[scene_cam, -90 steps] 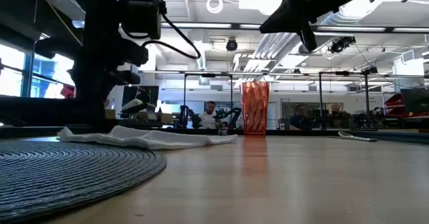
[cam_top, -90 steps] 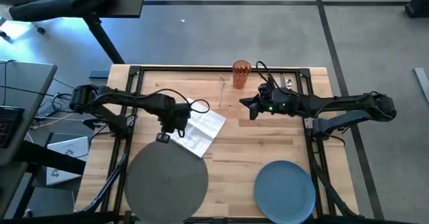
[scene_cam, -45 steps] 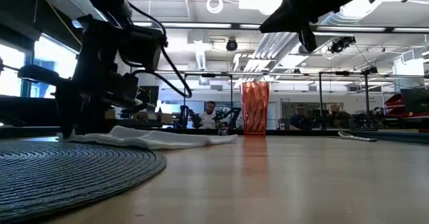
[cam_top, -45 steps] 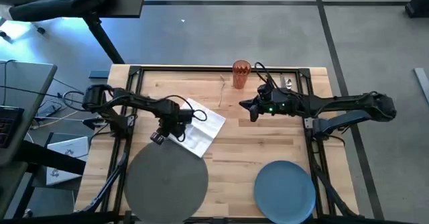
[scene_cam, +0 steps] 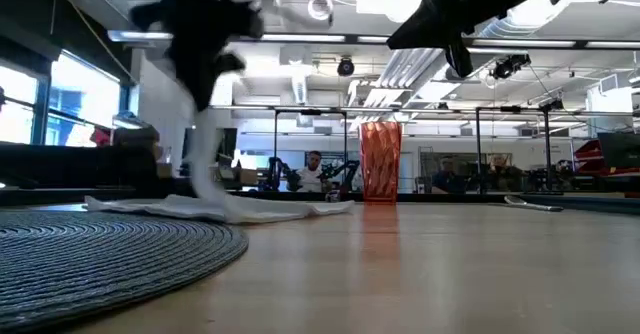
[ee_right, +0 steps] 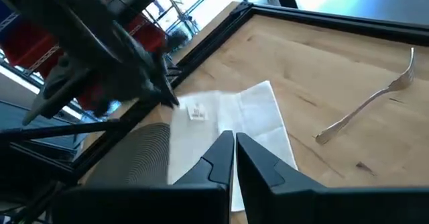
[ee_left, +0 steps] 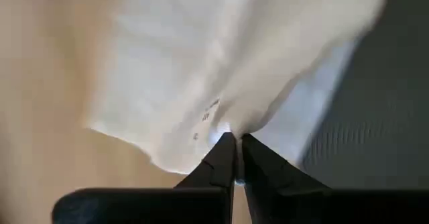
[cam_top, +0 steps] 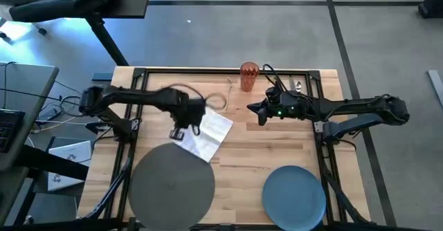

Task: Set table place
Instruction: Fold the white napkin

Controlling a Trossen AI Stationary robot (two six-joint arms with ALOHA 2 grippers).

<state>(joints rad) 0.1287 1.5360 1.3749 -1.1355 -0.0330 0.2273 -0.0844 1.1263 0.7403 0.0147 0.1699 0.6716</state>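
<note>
I observe the left gripper [ee_left: 233, 138] pinched shut on an edge of the white paper napkin [cam_top: 205, 135], drawing that part up off the large rectangular light-wood butcher-block table [cam_top: 270, 148] while the rest of the sheet lies flat. In the low view the lifted strip hangs from the gripper down to the tabletop. The napkin sits just beyond the large round grey woven placemat [cam_top: 171, 187], its near corner at or over the mat's rim.

The right gripper [ee_right: 229, 138] hovers above the table near the far edge, its fingers pressed together with nothing between them. A silver fork [ee_right: 367, 102] lies on the wood at the far side, near the ribbed translucent orange tumbler [cam_top: 249, 76], which stands upright by the far rail. Another piece of silver cutlery [cam_top: 297, 86] rests further right; I cannot tell which kind. The smaller round blue plate [cam_top: 294, 195] sits at the near right, well apart from the placemat.
</note>
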